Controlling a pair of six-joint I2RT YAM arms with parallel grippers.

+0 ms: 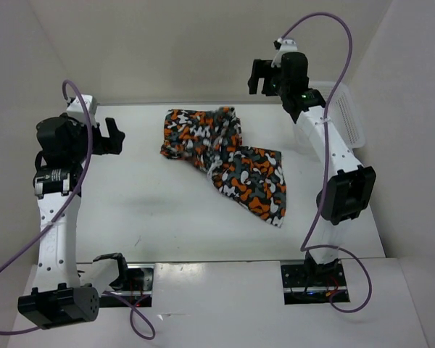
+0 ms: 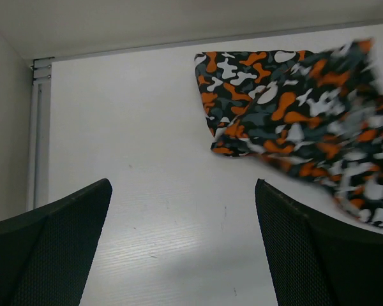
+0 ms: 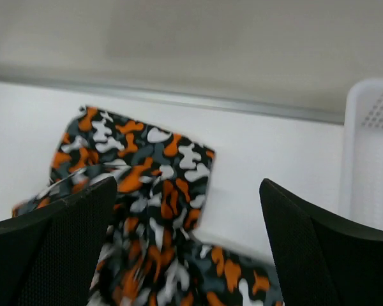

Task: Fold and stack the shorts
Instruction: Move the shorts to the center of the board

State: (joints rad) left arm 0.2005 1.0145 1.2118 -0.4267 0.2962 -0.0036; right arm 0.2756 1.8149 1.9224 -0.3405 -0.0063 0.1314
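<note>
The shorts [image 1: 225,158], printed in orange, white, grey and black blotches, lie loosely rumpled on the white table, one leg toward the back left and one toward the front right. They also show in the left wrist view [image 2: 300,121] and the right wrist view [image 3: 147,217]. My left gripper [image 1: 114,138] is open and empty, above the table left of the shorts. My right gripper [image 1: 262,75] is open and empty, raised above the far right edge of the shorts.
A white plastic mesh basket [image 1: 346,116] stands at the back right by the right arm; its corner shows in the right wrist view [image 3: 370,153]. White walls enclose the table at the back and both sides. A metal rail [image 2: 38,127] runs along the left edge.
</note>
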